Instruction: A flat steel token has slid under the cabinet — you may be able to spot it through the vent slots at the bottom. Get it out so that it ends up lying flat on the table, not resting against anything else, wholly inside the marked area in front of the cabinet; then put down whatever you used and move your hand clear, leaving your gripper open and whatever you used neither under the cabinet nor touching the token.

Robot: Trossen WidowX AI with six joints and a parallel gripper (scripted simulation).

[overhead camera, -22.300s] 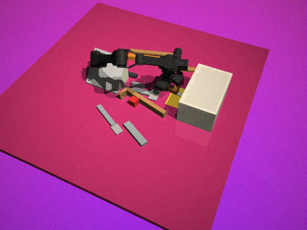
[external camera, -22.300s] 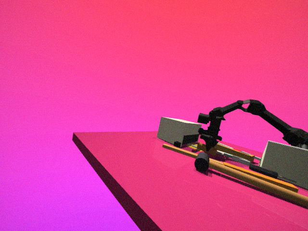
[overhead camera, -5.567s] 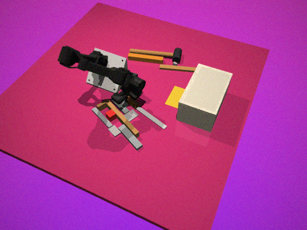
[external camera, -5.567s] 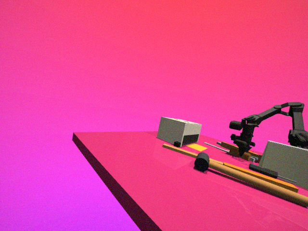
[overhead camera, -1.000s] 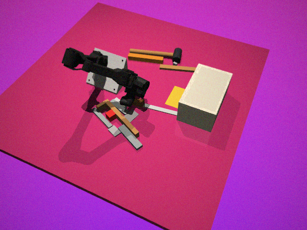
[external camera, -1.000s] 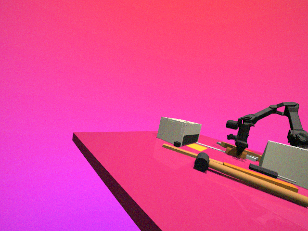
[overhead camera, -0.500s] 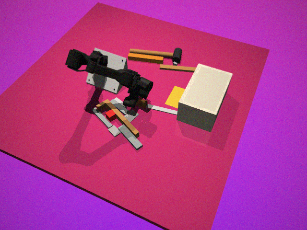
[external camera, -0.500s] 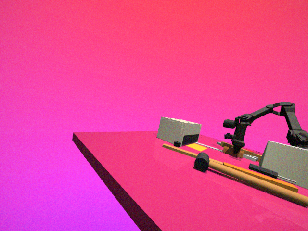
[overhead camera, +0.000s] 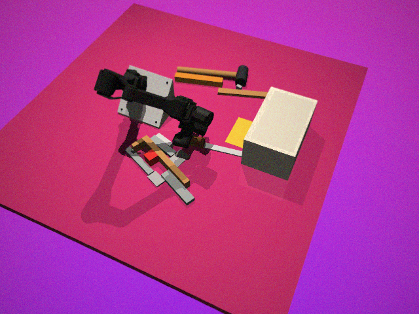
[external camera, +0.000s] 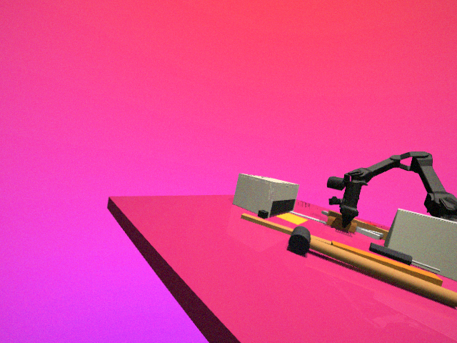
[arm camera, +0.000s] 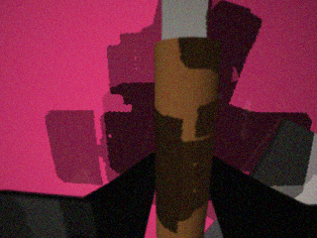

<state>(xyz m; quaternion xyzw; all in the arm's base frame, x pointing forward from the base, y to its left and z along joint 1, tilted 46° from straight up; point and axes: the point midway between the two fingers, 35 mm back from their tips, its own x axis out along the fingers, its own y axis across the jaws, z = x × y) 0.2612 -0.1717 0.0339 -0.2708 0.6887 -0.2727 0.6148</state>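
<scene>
My gripper point(overhead camera: 193, 143) point(external camera: 345, 221) point(arm camera: 180, 160) is shut on the brown round handle point(overhead camera: 198, 140) point(external camera: 335, 223) point(arm camera: 187, 89) of a long tool, low over the table. The tool's flat grey blade point(overhead camera: 224, 149) point(external camera: 310, 217) point(arm camera: 184, 20) reaches to the front of the pale cabinet point(overhead camera: 281, 122) point(external camera: 253, 194); whether its tip is inside cannot be told. A dark opening point(external camera: 284, 207) shows low in the cabinet's front. The yellow marked area point(overhead camera: 237, 131) point(external camera: 294, 219) lies in front of it, beside the blade. The steel token is not visible.
A wooden stick point(overhead camera: 241, 92) point(external camera: 266, 223) runs toward the cabinet. A black-headed mallet point(overhead camera: 241, 74) point(external camera: 298, 241) and an orange bar point(overhead camera: 198, 79) lie behind. Grey strips, a wooden angled piece point(overhead camera: 165, 159) and a red block point(overhead camera: 151, 156) lie near the gripper. A screwdriver point(external camera: 390, 253) lies near the base.
</scene>
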